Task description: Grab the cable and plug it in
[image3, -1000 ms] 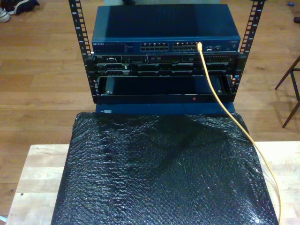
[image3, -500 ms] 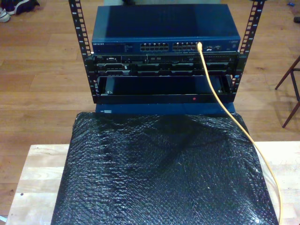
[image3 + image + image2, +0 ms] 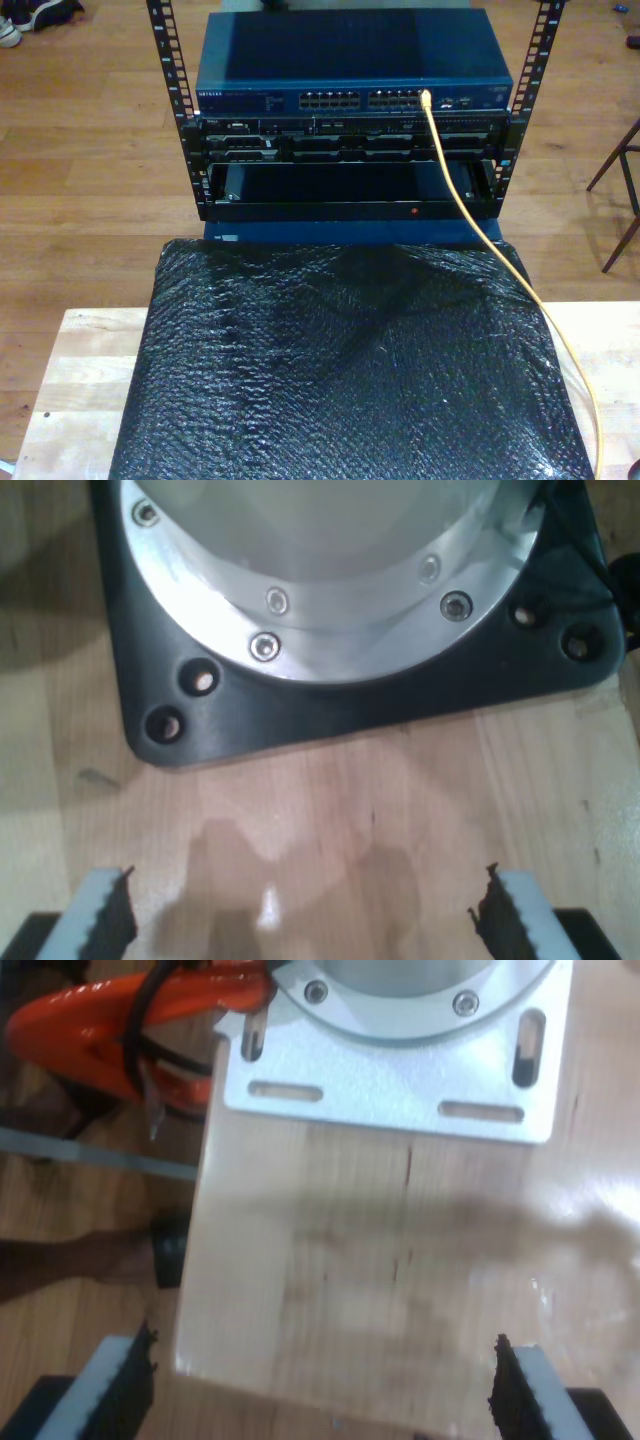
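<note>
Nothing has moved since the earlier frames: the yellow cable (image 3: 470,215) stays plugged into the blue switch (image 3: 350,62), trailing over the black sheet (image 3: 340,370). My first gripper (image 3: 300,920) and my second gripper (image 3: 320,1385) hang with fingers released above the desk (image 3: 330,810).

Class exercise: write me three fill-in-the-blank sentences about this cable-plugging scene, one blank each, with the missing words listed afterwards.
1. The cable running up to the blue switch is ____ in colour.
2. The cable's far end sits in a port on the switch, so it is already ____ in.
3. My first gripper and my second gripper both have their jaws ____.

Missing words: yellow; plugged; open
</note>
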Robot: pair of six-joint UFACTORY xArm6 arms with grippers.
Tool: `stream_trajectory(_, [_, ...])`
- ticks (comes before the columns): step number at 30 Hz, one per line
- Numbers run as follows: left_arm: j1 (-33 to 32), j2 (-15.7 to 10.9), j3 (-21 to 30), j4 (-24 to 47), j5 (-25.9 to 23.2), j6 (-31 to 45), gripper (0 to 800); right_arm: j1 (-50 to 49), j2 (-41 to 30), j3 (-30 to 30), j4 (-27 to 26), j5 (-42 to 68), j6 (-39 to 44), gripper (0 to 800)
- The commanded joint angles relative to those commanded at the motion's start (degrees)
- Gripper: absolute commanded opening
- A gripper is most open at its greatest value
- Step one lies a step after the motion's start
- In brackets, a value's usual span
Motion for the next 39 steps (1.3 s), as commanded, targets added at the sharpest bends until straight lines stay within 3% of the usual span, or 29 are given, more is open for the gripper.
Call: stream_trajectory(39, [0.00,0.00,0.00,0.00,0.00,-0.09,800,-4.22,1.05,7.82,0.79,-15.03,-5.98,798])
